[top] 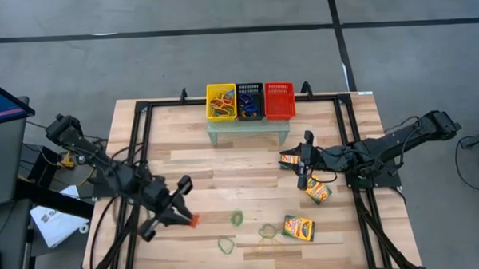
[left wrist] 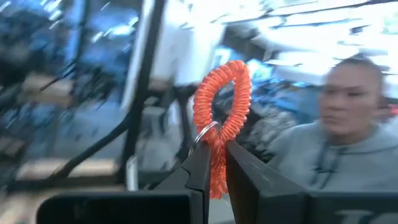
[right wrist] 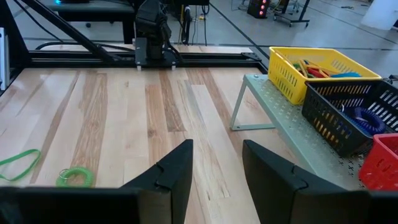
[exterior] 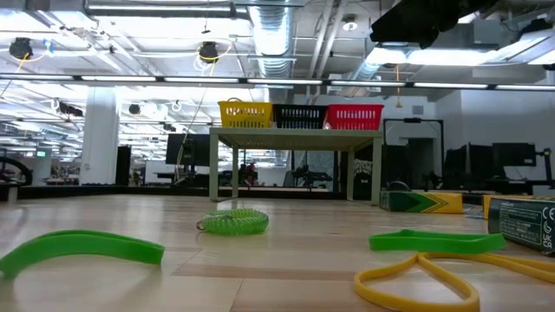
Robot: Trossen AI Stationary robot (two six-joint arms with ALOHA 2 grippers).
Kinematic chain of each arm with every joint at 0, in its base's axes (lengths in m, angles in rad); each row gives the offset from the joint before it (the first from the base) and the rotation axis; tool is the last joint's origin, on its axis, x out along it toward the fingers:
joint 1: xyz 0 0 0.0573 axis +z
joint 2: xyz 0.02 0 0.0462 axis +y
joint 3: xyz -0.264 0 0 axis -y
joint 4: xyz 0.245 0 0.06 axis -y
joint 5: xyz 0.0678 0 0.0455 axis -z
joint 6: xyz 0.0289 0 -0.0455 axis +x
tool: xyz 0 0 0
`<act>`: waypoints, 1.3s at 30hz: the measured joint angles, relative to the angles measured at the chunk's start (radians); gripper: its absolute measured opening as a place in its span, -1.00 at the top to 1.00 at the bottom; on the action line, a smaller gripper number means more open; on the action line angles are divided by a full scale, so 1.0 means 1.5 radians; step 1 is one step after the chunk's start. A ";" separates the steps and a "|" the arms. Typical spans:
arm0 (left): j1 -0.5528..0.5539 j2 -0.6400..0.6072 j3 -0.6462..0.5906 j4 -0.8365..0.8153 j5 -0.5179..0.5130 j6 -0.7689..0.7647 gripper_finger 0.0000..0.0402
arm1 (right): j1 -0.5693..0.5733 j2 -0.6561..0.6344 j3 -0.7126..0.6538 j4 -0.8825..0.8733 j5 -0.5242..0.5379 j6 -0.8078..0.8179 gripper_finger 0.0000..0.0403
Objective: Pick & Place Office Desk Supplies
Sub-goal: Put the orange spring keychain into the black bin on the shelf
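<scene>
Green band [exterior: 82, 249] nearest; crayon box [exterior: 519, 223] print illegible.

The right gripper [right wrist: 214, 163] hangs over the wooden table [right wrist: 124, 112] with its two dark fingers [right wrist: 177, 171] parted and nothing between them. Beyond them stands a pale perforated metal shelf [right wrist: 283, 115] carrying a yellow basket [right wrist: 297, 78] with coloured bands inside, a black basket [right wrist: 348, 121] holding something blue, and the corner of a red basket [right wrist: 382, 163]. A green coiled loop [right wrist: 74, 178] and a flat green band [right wrist: 17, 163] lie on the boards. The other arm's dark base [right wrist: 152, 37] sits at the table's far edge.
</scene>
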 joint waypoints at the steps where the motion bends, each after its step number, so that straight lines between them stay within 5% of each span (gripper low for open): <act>1: 0.000 0.000 0.000 0.017 0.015 0.015 0.87 | 0.000 0.000 0.000 0.000 0.000 0.000 0.33; 19: 0.055 0.002 0.000 0.021 0.029 0.050 0.86 | 0.000 0.000 0.000 -0.007 0.000 0.000 0.33; 39: 0.326 0.045 0.000 -0.086 -0.032 0.127 0.89 | 0.000 0.000 0.000 -0.013 0.000 0.000 0.33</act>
